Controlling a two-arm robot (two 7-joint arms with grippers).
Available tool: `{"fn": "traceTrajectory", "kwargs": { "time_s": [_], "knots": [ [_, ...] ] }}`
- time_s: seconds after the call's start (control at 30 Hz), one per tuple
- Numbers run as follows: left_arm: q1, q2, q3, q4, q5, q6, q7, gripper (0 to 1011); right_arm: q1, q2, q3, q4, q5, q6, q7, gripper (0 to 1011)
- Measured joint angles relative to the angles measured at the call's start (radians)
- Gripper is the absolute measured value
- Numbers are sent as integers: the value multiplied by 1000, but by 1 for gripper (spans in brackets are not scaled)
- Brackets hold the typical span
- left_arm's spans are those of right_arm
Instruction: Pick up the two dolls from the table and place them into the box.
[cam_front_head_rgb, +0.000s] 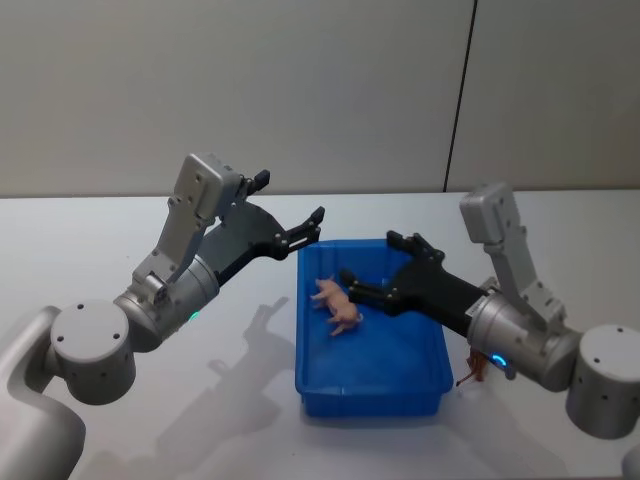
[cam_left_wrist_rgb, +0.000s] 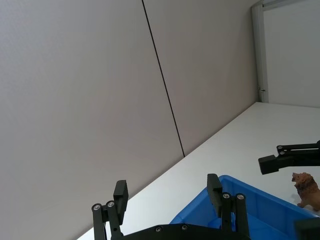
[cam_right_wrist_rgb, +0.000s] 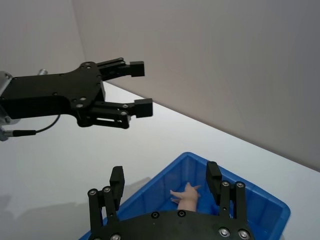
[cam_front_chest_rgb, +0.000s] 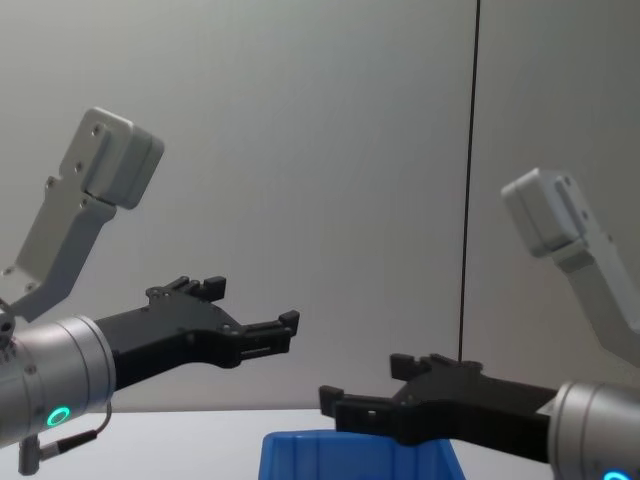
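A pink doll lies inside the blue box near its far left wall; the right wrist view shows this pink doll in the box too. A brown lion-like doll stands on the white table just right of the box, partly behind my right arm, and the left wrist view shows that brown doll past the box. My right gripper hangs open and empty above the box, close over the pink doll. Open and empty as well, my left gripper is raised over the box's far left corner.
A grey wall with a dark vertical seam closes off the table's far edge. The chest view has both grippers, left and right, held above the box rim.
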Motion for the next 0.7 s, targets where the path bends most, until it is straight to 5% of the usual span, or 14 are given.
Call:
{"fn": "traceTrajectory", "kwargs": {
  "time_s": [0.7],
  "knots": [
    [0, 0, 0, 0, 0, 0, 0, 1001, -153, 57, 9, -219, 11, 137, -308, 1001]
  ]
}}
